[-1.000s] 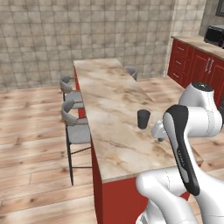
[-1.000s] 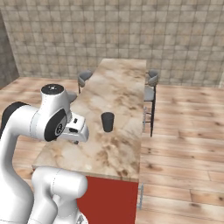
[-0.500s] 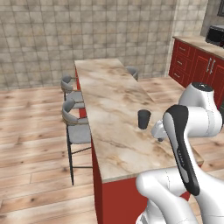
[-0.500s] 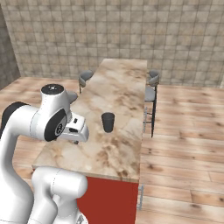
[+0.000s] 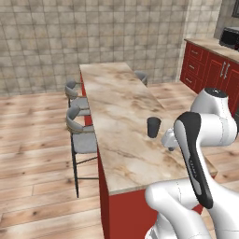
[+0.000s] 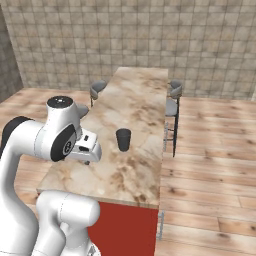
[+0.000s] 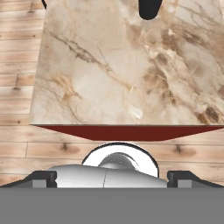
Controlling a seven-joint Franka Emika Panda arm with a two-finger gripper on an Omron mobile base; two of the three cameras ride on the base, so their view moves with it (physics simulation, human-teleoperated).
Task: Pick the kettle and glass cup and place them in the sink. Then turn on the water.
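Note:
The glass cup [image 5: 153, 127] [image 6: 123, 139] is a small dark tumbler that stands upright on the marble island counter [image 5: 116, 107] [image 6: 137, 100], near its middle. In the hand view the glass cup [image 7: 148, 8] shows at the top edge. My gripper [image 5: 169, 140] [image 6: 89, 156] hovers above the counter's near end, a short way to the side of the cup and apart from it. Its fingertips [image 7: 42, 178] stand wide apart at the bottom of the hand view, so the gripper [image 7: 112, 179] is open and holds nothing. The kettle, the sink and the water are out of view.
Grey bar stools [image 5: 82, 135] [image 6: 171, 106] line one long side of the island, and another stool [image 5: 141, 77] [image 6: 98, 89] stands on the other side. Red cabinets [image 5: 211, 67] with a dark microwave [image 5: 230, 37] stand at the back right. The counter's near edge [image 7: 122, 125] drops to wooden floor.

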